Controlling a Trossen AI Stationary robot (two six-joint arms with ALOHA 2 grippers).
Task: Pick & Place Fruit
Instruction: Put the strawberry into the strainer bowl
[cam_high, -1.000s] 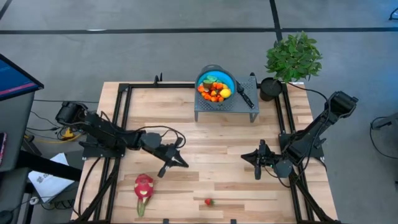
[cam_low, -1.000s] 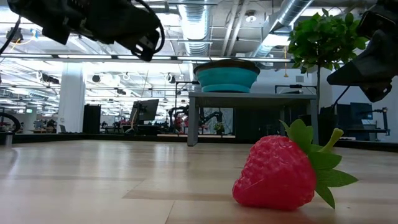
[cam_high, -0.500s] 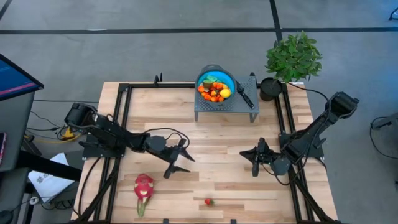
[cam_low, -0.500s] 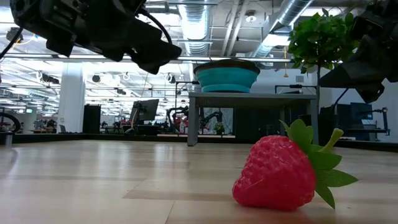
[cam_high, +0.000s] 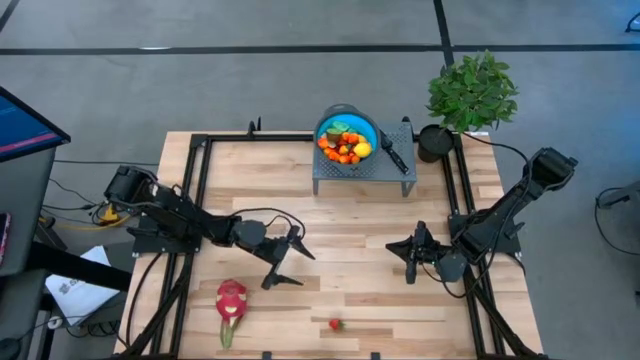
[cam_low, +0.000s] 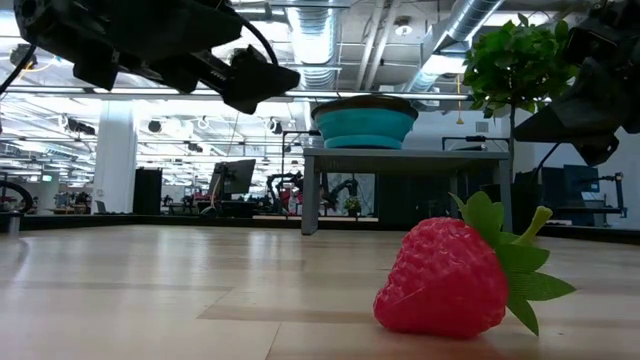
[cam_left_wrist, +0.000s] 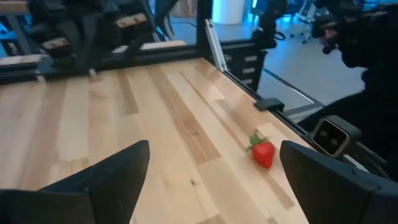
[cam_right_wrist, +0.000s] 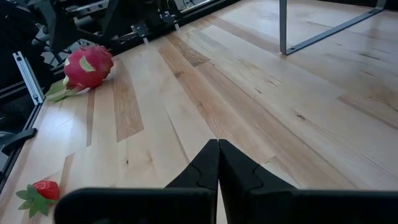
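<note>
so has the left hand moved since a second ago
Yes. In the high view the left hand has slid toward the strawberry and away from the dragon fruit, and it now stands open.

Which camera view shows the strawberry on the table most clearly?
The low view: the strawberry lies close to that camera, so its red body and green leaves are plain. The high view shows it only as a tiny red spot near the table's front edge. Both wrist views show it small.
</note>
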